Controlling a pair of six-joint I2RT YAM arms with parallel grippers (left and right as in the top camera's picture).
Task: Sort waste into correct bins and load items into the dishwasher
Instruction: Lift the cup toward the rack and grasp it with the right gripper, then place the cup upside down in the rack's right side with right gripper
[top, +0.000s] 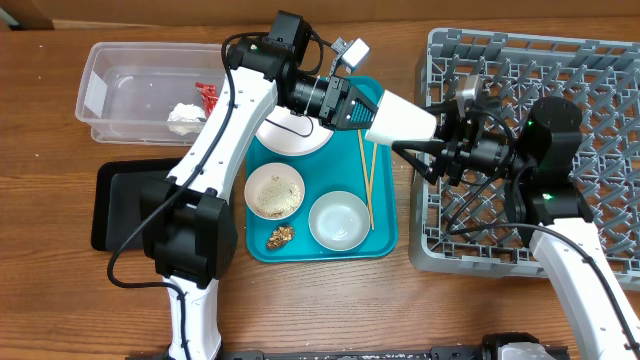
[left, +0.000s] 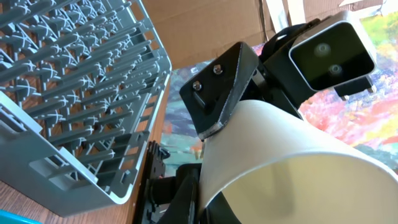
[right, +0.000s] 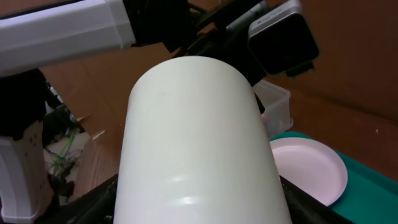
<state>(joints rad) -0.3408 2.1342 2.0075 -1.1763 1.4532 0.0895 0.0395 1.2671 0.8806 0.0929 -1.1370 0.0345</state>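
Table, tub, black tray, teal tray, rack

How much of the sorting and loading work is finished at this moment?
Done: red wrapper and tissue wad lie in the clear tub. In hand: the left fingers grip the white cup near the dish rack. Left: plate, bowl of rice, empty bowl, chopsticks, brown scrap sit on the teal tray.

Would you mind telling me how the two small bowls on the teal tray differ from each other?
The left bowl holds rice grains and looks cream inside; the right bowl looks empty and paler white. The left bowl sits beside the plate, the right bowl beside the chopsticks. Both are small, round, upright, on the teal tray.
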